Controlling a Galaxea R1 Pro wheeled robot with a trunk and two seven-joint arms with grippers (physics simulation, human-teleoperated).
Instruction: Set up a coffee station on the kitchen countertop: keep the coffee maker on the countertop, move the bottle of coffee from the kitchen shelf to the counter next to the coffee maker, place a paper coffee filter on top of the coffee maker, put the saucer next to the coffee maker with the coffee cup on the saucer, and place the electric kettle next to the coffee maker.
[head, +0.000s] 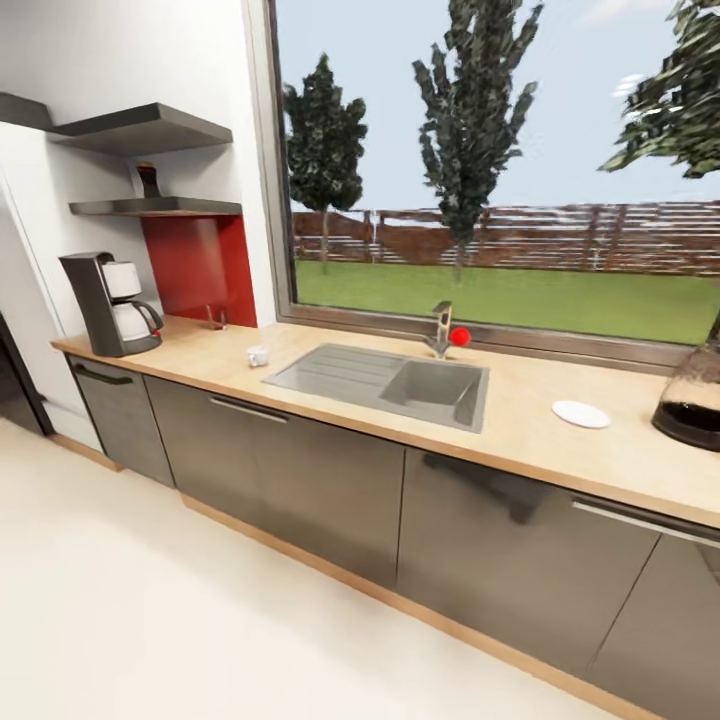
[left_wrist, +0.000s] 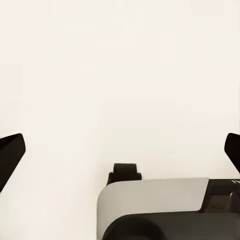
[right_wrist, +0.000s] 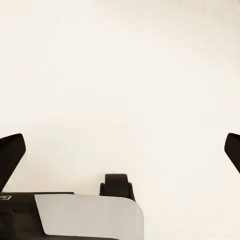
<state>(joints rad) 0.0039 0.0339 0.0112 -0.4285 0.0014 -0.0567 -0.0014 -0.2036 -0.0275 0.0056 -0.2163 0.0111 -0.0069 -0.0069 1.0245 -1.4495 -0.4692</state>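
Kitchen daylight falls on a long countertop (head: 540, 440) that runs under a wide window, with a sink (head: 385, 382) sunk near its middle and pale floor (head: 150, 610) in front. At the counter's left end, against the wall, stands the coffee maker (head: 110, 303), upright. Above it, on the lower shelf (head: 160, 207), the bottle (head: 148, 180) stands near the wall corner, well above the counter. A small white thing, probably the cup (head: 258, 354), rests on the counter between the coffee maker and the sink's left edge; too small to be sure of its handle. The saucer (head: 581, 413) lies flat to the right of the sink, near the front edge, and the kettle (head: 692, 395) stands at the counter's right end, cut by the picture's border. I cannot pick out the paper filter. In the wrist views the left gripper (left_wrist: 120, 150) and right gripper (right_wrist: 120, 150) both point down at bare floor, fingertips spread wide with nothing between them. Everything lies ahead of and above both pincers, none within reach, so the base likely has to close in first. The bottle and cup sit toward the left arm's side, the saucer and kettle toward the right arm's, which suggests the right arm for the kettle.
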